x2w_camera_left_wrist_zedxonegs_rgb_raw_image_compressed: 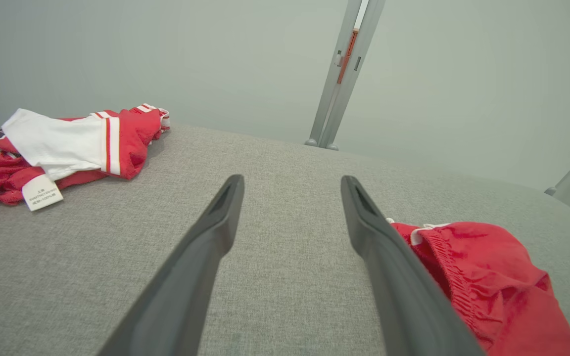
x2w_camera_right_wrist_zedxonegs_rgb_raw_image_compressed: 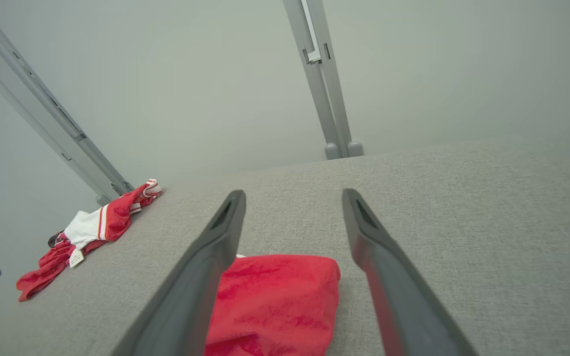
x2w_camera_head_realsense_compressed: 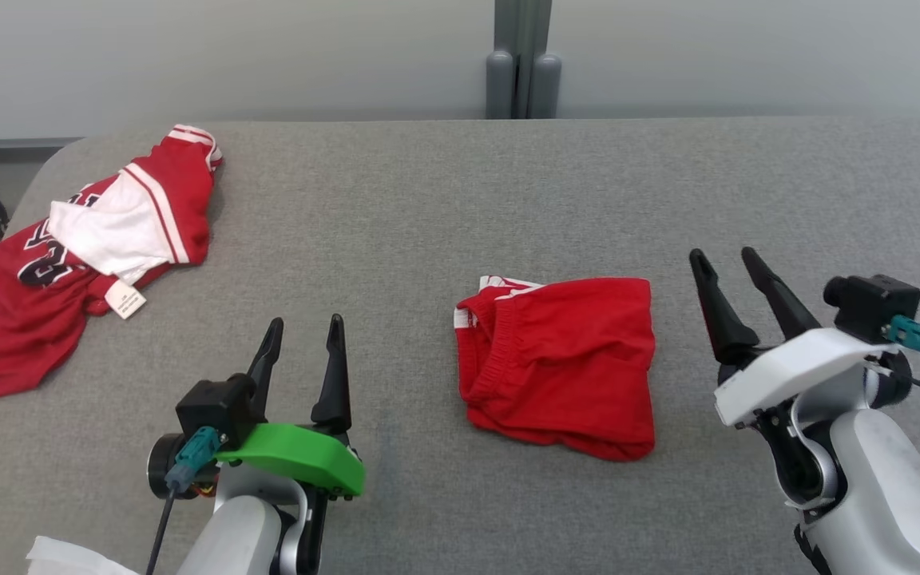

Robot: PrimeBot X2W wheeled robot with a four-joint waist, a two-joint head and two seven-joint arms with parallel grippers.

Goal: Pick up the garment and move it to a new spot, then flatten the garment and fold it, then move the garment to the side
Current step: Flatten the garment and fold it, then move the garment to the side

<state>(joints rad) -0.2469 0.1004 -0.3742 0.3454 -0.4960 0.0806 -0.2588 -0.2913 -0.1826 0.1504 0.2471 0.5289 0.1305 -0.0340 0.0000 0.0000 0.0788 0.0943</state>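
The garment (x2w_camera_head_realsense_compressed: 560, 367), a pair of red shorts with an elastic waistband, lies folded on the grey table (x2w_camera_head_realsense_compressed: 508, 200) right of centre. My left gripper (x2w_camera_head_realsense_compressed: 306, 319) is open to the left of the shorts with nothing between its fingers; in the left wrist view the left gripper (x2w_camera_left_wrist_zedxonegs_rgb_raw_image_compressed: 291, 179) hovers over bare fabric with the garment (x2w_camera_left_wrist_zedxonegs_rgb_raw_image_compressed: 488, 282) at the lower right. My right gripper (x2w_camera_head_realsense_compressed: 722, 252) stands open just right of the shorts, apart from them. In the right wrist view the right gripper (x2w_camera_right_wrist_zedxonegs_rgb_raw_image_compressed: 292, 192) is open and raised, with the garment (x2w_camera_right_wrist_zedxonegs_rgb_raw_image_compressed: 275, 301) lying below between its fingers.
A crumpled red and white jersey (x2w_camera_head_realsense_compressed: 93, 247) with a tag lies at the table's far left corner, also the jersey (x2w_camera_left_wrist_zedxonegs_rgb_raw_image_compressed: 67, 143) and jersey (x2w_camera_right_wrist_zedxonegs_rgb_raw_image_compressed: 87, 232). A grey post (x2w_camera_head_realsense_compressed: 522, 72) rises behind the table's far edge. Something white (x2w_camera_head_realsense_compressed: 61, 559) peeks in at the bottom left.
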